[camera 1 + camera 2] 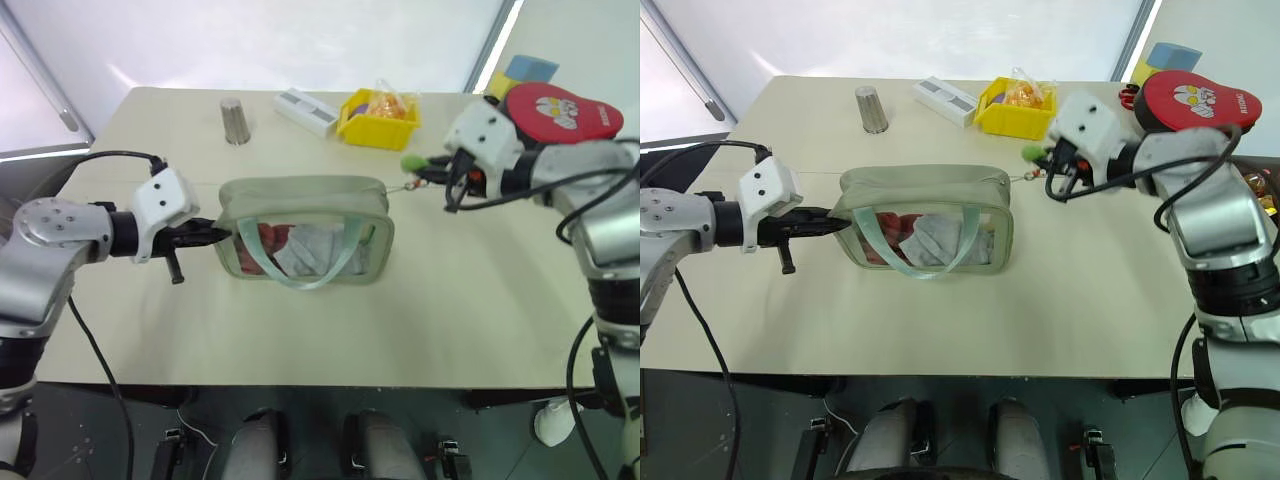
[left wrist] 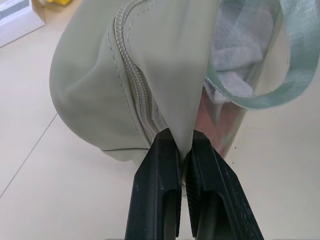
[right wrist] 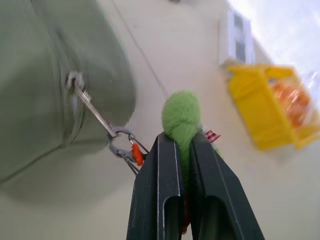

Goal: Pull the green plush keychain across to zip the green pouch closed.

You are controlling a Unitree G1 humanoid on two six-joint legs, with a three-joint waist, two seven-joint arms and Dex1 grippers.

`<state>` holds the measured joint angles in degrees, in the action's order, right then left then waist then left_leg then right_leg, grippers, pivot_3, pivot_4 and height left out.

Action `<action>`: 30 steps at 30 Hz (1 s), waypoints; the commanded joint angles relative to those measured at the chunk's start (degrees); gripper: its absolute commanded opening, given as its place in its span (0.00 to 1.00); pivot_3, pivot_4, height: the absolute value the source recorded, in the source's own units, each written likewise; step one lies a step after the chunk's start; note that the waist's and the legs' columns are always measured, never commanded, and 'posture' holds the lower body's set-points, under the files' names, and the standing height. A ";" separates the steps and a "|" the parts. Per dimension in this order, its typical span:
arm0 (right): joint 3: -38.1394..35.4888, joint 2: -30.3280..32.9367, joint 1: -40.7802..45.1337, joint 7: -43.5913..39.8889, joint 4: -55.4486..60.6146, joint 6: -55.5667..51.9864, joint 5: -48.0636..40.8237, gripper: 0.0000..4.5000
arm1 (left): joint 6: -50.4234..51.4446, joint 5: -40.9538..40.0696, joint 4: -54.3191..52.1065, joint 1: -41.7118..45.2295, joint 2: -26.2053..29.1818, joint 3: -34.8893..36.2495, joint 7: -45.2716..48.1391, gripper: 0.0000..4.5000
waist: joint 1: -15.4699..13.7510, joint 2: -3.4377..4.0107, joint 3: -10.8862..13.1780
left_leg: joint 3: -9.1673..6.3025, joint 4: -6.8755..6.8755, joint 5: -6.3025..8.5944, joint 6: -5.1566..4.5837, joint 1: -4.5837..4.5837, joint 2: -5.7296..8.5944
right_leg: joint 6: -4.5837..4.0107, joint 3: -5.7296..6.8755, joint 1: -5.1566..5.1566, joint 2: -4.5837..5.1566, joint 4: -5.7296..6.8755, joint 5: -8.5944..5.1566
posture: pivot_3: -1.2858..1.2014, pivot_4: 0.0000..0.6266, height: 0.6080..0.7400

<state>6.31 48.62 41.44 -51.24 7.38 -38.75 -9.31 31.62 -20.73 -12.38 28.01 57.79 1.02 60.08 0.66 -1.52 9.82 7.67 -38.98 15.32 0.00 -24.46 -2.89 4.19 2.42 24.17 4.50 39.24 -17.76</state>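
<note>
My left fingers point(image 2: 184, 150) pinch the end fabric of the green pouch point(image 1: 300, 215), which stands mid-worktop point(image 1: 470, 320). My right fingers point(image 3: 182, 142) clamp the green plush keychain point(image 3: 181, 116), its metal clip point(image 3: 120, 140) stretched taut from the pouch's other end.

On the beige surface point(image 1: 480, 300): one pale sage-green soft pouch point(image 1: 300, 205) carrying one lime-green plush keychain point(image 3: 181, 117), one grey metal cup point(image 1: 235, 121), one white rectangular box point(image 1: 306, 110), one yellow plastic bin point(image 1: 378, 122), one red padded case point(image 1: 560, 110) and one blue block point(image 1: 532, 68).
</note>
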 commanded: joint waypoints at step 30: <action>-2.49 7.76 15.98 -23.95 -7.99 -4.24 -12.16 1.00 | 6.01 -5.52 10.20 9.14 7.41 8.53 5.64 0.99 | 0.34 0.06 0.03 | 0.01 0.06 0.01 -0.01 0.00 -0.05 | 0.01 0.00 0.09 -0.09 -0.01 0.00 | 0.52 0.24 1.00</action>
<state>4.14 55.33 55.44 -71.71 -2.45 -42.13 -19.01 37.33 -25.75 -3.29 36.00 64.30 7.97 64.96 0.99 -1.46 9.85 7.69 -38.92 15.32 -0.01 -24.44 -2.94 4.20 2.42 24.25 4.41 39.23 -17.76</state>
